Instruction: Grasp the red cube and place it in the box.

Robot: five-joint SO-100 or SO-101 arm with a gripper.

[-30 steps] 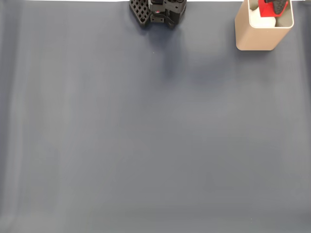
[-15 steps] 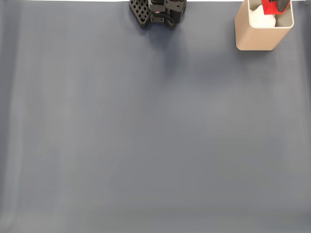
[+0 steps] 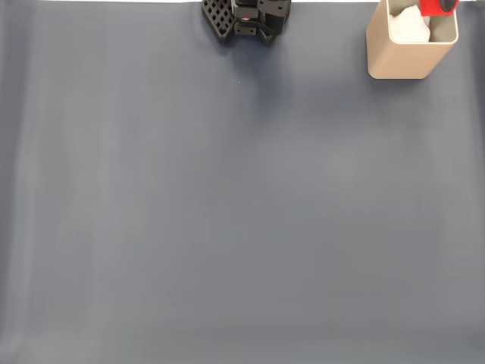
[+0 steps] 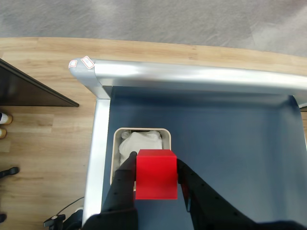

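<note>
Transport is the step judged to be in hand: in the wrist view the red cube (image 4: 156,173) is clamped between the two dark fingers (image 4: 123,184) of the gripper (image 4: 154,168), held above the box (image 4: 116,143), overlapping its near right corner rather than its middle. A white wad (image 4: 139,145) lies inside. Next, a small shift to centre the cube over the opening seems called for, then release.
</note>
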